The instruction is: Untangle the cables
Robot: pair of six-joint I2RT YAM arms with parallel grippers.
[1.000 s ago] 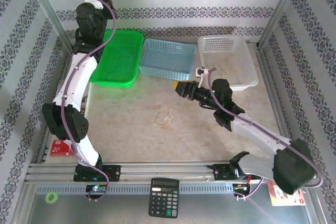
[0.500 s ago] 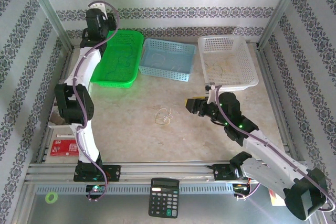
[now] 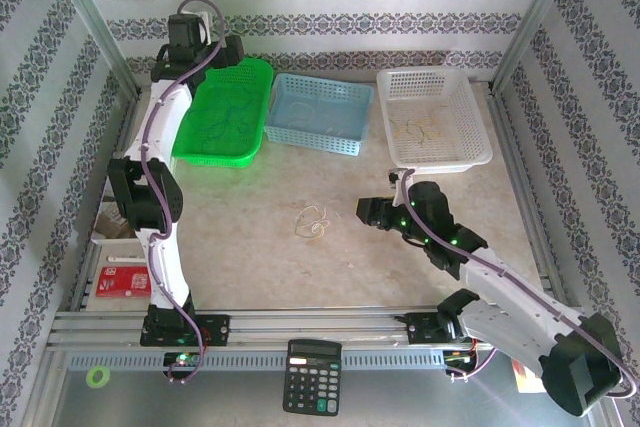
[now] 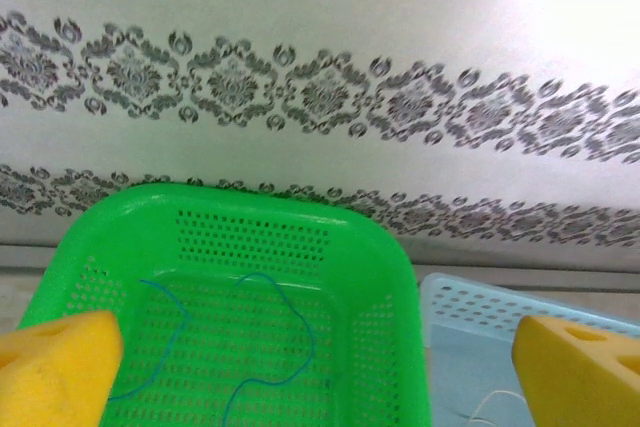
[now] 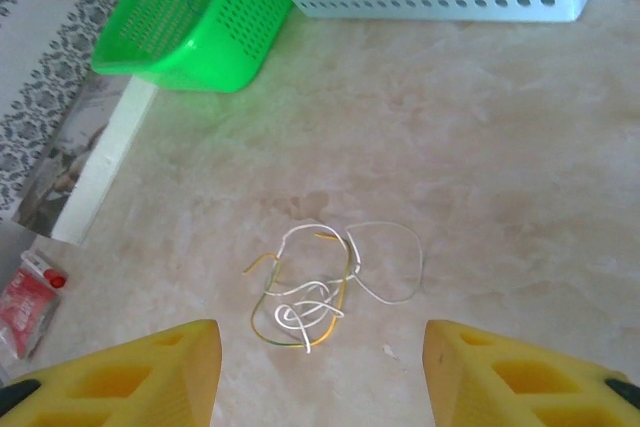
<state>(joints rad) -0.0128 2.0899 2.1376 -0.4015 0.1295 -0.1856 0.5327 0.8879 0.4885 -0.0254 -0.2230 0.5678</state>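
Right claw (image 5: pixel 318 379) spread — cables (image 5: pixel 318 292) ahead.

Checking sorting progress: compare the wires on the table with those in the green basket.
The table wires are whitish and yellow; the basket wires are blue. The table wires loop through each other on the table; the basket wires lie spread in open curves in the green basket. All are thin.

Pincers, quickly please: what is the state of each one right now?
Left pincer: open, holding nothing.
Right pincer: open, holding nothing; the cables lie untouched on the table.
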